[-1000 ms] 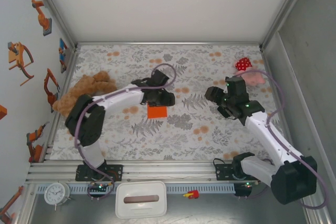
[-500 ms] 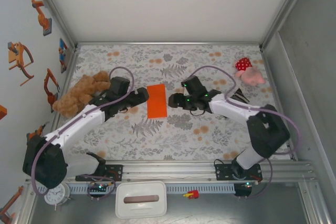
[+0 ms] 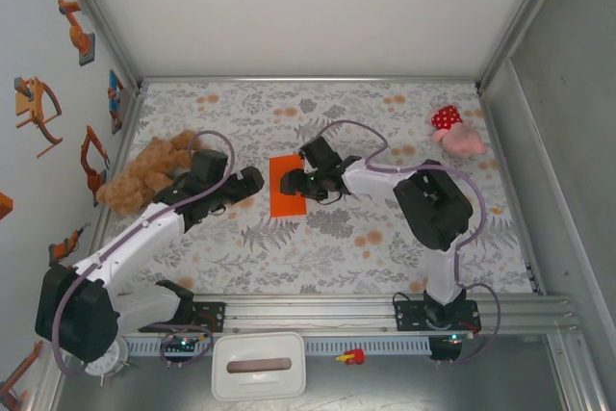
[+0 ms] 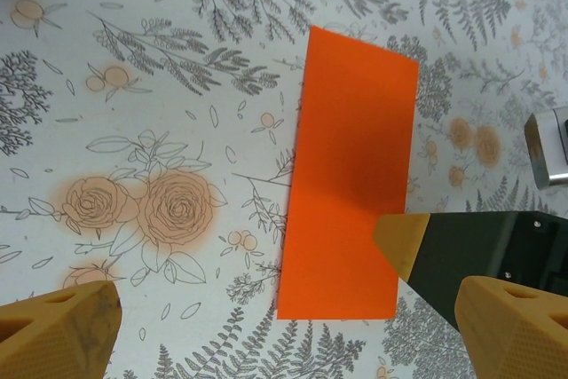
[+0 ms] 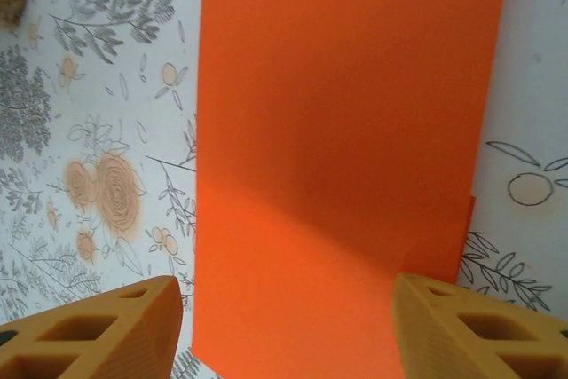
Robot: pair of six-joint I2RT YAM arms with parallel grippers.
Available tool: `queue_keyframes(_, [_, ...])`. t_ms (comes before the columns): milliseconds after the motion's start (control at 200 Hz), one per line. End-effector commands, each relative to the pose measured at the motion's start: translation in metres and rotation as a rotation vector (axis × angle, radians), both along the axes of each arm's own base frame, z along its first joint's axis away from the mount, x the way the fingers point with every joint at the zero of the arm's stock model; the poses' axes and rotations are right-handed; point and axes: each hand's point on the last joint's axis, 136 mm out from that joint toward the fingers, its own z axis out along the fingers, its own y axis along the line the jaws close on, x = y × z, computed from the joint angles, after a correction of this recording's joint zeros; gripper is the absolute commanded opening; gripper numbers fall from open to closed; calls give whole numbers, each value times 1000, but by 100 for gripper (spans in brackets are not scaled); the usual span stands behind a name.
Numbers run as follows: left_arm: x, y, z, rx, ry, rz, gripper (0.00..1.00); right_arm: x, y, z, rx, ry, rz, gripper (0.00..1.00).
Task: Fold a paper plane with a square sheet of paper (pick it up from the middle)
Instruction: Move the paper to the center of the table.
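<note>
Item: square sheet of paper (image 3: 284, 194), bright orange, now a long rectangle folded in half, lying flat on the floral table cover (image 3: 385, 228) mid-table, a little left of centre. Change noted: a second ago the left arm was bent over the sheet and the right arm stood well off to the right. Half a second ago the two grippers flanked it. Now the left gripper (image 3: 252, 178) has drawn back to just left of the strip, jaws spread to their widest and empty. The right gripper (image 3: 306, 180) has come in over the strip's right edge, its fingers (image 5: 98, 330) spread about as wide as the strip is across. Judgement: the first fold looks done and released, and the right arm seems to be lining up for the next crease or pick-up. Obscured: the top view hides the strip's right edge under the right gripper. The right wrist view cuts off the end nearest the fingers, and whether the tips touch the paper cannot be told. A thin orange sliver past the long edge possibly marks slightly offset layers. Also present, well apart: teddy bear (image 3: 144, 172), polka-dot plush (image 3: 452, 130).
</note>
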Motion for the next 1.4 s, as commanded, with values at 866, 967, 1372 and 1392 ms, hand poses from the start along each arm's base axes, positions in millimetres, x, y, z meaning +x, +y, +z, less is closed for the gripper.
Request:
queue_keyframes(866, [-16,-96,-34,-224,156,-205,94,-16,-84,34,142,-71,-196,52])
queue_keyframes(967, [-24,-109,-45,-246,202,-219,88,-14,-87,22,139,-47,-228,47])
queue_keyframes(1372, [-34,-140,-69,-333,311,-234,57,-18,-104,-8,97,19,-277,40])
queue_keyframes(1392, [-34,-141,-71,-332,315,-235,56,-19,-104,-9,98,22,-277,40])
